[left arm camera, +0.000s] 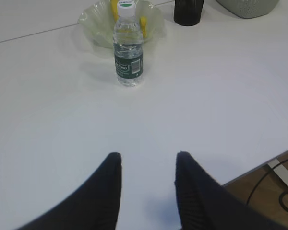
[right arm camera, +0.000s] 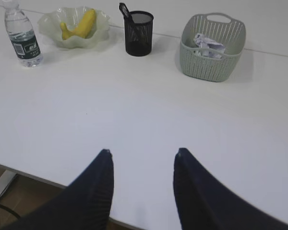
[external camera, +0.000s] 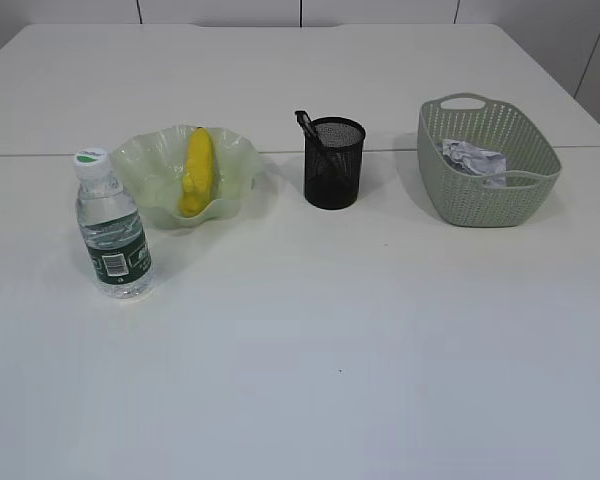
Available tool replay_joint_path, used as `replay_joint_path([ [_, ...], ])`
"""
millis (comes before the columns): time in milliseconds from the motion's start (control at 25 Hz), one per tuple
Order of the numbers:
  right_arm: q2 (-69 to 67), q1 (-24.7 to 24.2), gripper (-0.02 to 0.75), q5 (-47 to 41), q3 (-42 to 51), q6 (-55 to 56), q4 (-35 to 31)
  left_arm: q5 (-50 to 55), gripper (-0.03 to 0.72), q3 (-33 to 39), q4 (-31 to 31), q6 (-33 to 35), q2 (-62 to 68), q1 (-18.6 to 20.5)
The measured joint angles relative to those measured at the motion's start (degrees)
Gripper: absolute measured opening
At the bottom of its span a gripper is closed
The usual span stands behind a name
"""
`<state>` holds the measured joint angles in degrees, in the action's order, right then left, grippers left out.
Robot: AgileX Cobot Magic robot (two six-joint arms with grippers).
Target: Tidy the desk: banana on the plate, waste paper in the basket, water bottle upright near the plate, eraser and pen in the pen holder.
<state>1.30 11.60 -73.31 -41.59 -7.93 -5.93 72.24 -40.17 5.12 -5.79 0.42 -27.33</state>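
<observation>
The worktop (external camera: 310, 330) looked finished, or very nearly. The banana (external camera: 197, 170) lay in the plate (external camera: 235, 152), and the bottle (external camera: 112, 226) stood upright just beside the plate, on its near left. Crumpled paper (external camera: 473, 160) sat inside the basket (external camera: 460, 205) at the right. The pen (external camera: 311, 132) leaned in the holder (external camera: 334, 163), its dark top poking over the rim; the eraser could not be made out through the mesh, so whether it was inside could not be told from these views.

Both tools were drawn back to the near edge, well apart from every object. The left tool (left arm camera: 149, 165) was released, its fingers (left arm camera: 113, 167) spread with nothing but bare worktop between them. The right tool (right arm camera: 143, 160) was the same — spread and empty.

The step in hand, by my reading, was the closing check and retreat. Doing it well would mean keeping both arms low and back, clear of the bottle above all — it is tall, light and the likeliest thing to topple from a stray brush. The one open question was the eraser: a look down into the holder from a wrist camera would settle it, made from above and without nudging the pen or the rim.
</observation>
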Motion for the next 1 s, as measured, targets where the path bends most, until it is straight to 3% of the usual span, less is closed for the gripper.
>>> replay_joint_path([
  [360, 0.0, 0.0, 0.302, 0.08, 4.69, 0.07, 0.24, -4.83, 0.249, 7.92, -1.6, 0.09, 0.0, 0.0],
  [680, 0.0, 0.0, 0.304, 0.79, 8.15, -2.89, 0.18, -7.93, 0.258, 9.7, -2.4, 0.09, 0.0, 0.0],
  [1000, 0.0, 0.0, 0.405, 7.03, 13.25, -3.53, -5.56, -8.04, 0.523, 9.7, -2.68, 0.46, 0.0, 0.0],
])
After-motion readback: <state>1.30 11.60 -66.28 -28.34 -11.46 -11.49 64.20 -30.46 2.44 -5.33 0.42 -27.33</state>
